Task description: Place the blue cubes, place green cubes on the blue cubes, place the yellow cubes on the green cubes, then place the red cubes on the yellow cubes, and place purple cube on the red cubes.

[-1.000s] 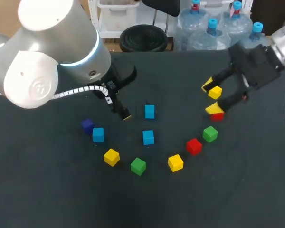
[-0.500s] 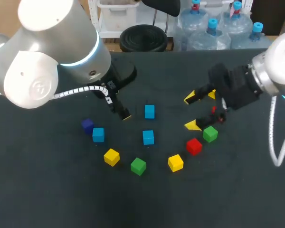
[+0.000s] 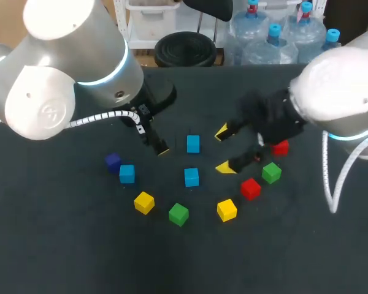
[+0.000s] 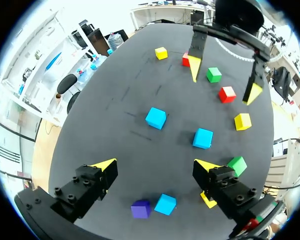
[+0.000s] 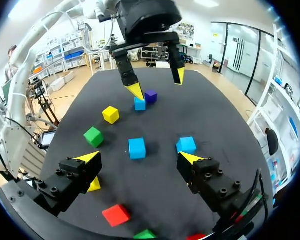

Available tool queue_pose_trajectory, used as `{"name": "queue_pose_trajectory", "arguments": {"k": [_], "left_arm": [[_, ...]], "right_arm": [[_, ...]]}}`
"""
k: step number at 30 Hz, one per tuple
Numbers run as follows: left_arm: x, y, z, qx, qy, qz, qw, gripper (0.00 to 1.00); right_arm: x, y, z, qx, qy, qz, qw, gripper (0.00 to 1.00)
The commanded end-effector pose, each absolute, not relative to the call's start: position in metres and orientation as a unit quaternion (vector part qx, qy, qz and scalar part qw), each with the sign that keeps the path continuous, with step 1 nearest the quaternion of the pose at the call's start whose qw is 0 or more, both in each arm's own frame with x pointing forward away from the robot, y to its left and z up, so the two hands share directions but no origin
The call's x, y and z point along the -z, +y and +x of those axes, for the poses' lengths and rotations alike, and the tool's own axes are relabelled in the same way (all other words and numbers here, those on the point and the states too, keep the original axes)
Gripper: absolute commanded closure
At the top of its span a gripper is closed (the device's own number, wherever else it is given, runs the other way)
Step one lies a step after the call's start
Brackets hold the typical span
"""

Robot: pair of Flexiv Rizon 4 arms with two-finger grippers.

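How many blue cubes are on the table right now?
3. One blue cube sits beside the purple cube, another at mid-table, the third just behind it. None looks hidden.

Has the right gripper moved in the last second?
Yes. The right gripper, open, has swung leftward in the head view, away from the far red cube and toward the far blue cube.

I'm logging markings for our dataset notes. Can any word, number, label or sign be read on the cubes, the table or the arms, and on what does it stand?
No text can be read.
Coloured cubes: plain faces, no print.
Left arm: a faint round embossed mark on the joint cap, too faint to read.
Table: plain dark surface, no markings.
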State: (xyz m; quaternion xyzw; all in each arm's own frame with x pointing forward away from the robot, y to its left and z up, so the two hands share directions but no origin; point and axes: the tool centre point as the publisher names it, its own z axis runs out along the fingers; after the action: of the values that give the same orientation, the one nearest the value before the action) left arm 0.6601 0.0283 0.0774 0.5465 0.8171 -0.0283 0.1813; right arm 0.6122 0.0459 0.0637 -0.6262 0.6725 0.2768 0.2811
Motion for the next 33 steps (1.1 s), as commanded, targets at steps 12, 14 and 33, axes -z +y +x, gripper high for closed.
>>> {"name": "queue_pose_trajectory", "arguments": {"k": [12, 14, 33], "left_arm": [[-0.078, 0.028, 0.66, 0.028, 0.817, 0.546, 0.181, 0.0], [-0.078, 0.028, 0.66, 0.028, 0.817, 0.546, 0.181, 0.0], [-0.078, 0.028, 0.66, 0.028, 0.817, 0.546, 0.181, 0.0]], "right_arm": [[-0.035, 0.073, 0.605, -0.281, 0.667, -0.629, 0.282, 0.0], [-0.032, 0.076, 0.606, -0.283, 0.664, -0.632, 0.283, 0.0], [0.003, 0.1, 0.606, -0.302, 0.657, -0.633, 0.276, 0.0]]}}
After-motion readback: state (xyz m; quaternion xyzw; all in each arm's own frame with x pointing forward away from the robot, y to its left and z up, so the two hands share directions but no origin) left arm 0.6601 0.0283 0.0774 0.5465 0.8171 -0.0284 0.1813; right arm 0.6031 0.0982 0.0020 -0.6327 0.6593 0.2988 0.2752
